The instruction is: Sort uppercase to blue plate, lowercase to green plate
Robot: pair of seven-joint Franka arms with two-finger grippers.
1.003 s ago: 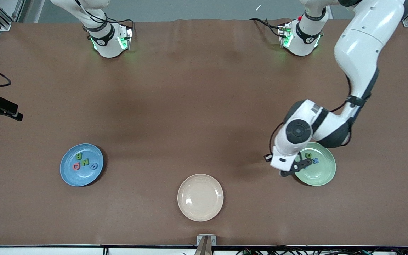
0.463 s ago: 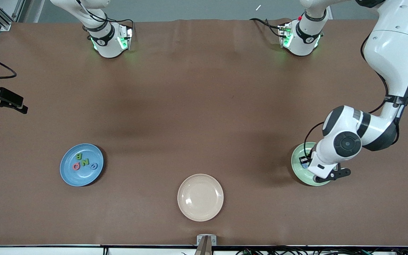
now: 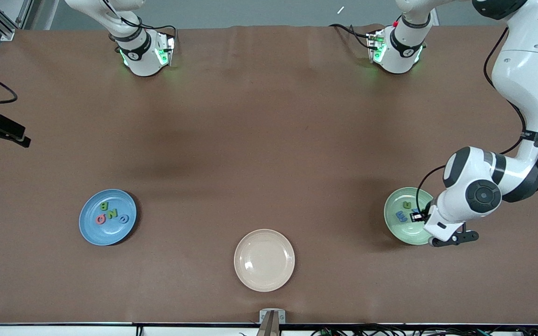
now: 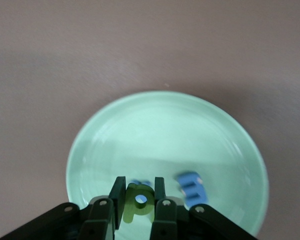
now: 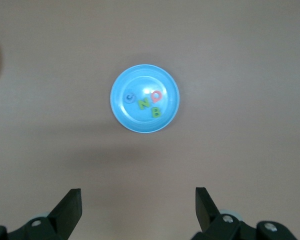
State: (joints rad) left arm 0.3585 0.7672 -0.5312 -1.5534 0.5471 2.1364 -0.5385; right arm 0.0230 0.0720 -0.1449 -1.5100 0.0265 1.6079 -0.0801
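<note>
Your left gripper [image 4: 135, 207], clamped on the green p [image 4: 138, 204], hangs directly over the green plate [image 4: 140, 130]; just let go. Your right gripper [image 5: 138, 210] waits wide open.

Blue plate [image 3: 89, 230], round and shallow, sat toward the right arm's end of the table, holding four capitals: green B [image 3: 103, 205] at 12 o'clock, pink-red Q [image 3: 101, 218] at 9, green N [image 3: 112, 214] at centre, blue C [image 3: 123, 218] at 3. All lay flat, close together. Pale green plate [image 3: 397, 231] sat toward the left arm's end, with green u [image 3: 407, 205] near 12 o'clock, blue E-shaped letter [image 3: 400, 216] just below it. Green p [image 4: 138, 203] was pinched upright between the left gripper [image 4: 136, 196] fingers over that plate.
</note>
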